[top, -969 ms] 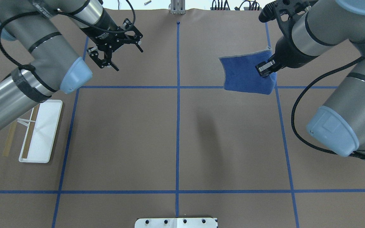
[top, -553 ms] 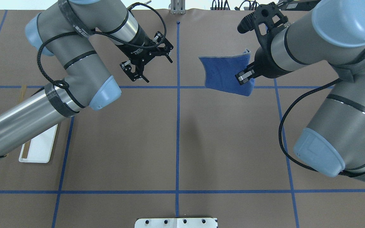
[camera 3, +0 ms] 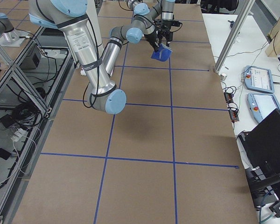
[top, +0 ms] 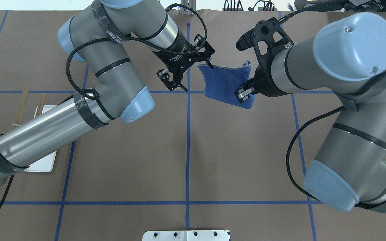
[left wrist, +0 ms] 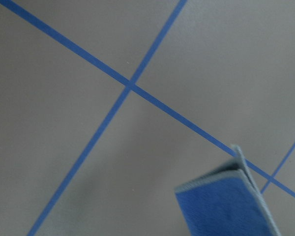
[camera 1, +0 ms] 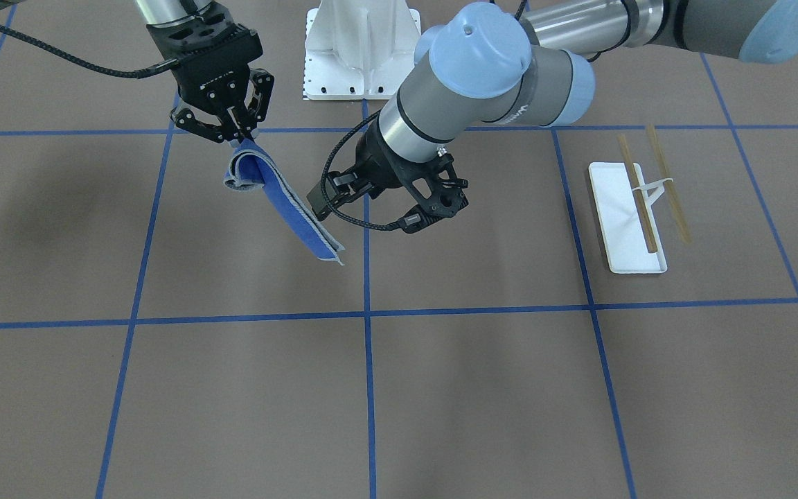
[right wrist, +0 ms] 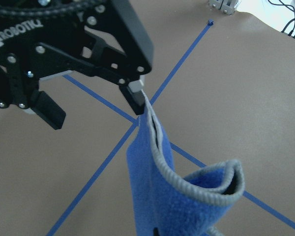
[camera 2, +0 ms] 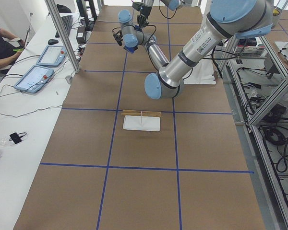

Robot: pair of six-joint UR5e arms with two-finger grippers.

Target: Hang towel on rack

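Observation:
The blue towel [top: 224,83] hangs folded above the table at back center, also in the front view [camera 1: 288,208] and the right wrist view [right wrist: 162,196]. My right gripper [top: 245,95] is shut on its right edge and holds it up. My left gripper [top: 196,76] is open, and one of its fingers [right wrist: 135,96] is right at the towel's free left corner. The left wrist view shows that corner of the towel [left wrist: 226,206] at its lower right. The rack [camera 1: 634,215], a white tray with two wooden rods, stands at the table's left side, partly hidden under my left arm in the overhead view [top: 44,160].
The white robot pedestal [camera 1: 361,48] stands at the table's near edge. Blue tape lines [top: 188,150] cross the brown table. An operator [camera 2: 0,43] sits with tablets [camera 2: 33,76] on a side bench beyond the table's far edge.
My left arm swung right, bringing its open gripper to the towel's free corner. My right gripper carried the towel left toward the center line. My left arm now covers more of the rack.

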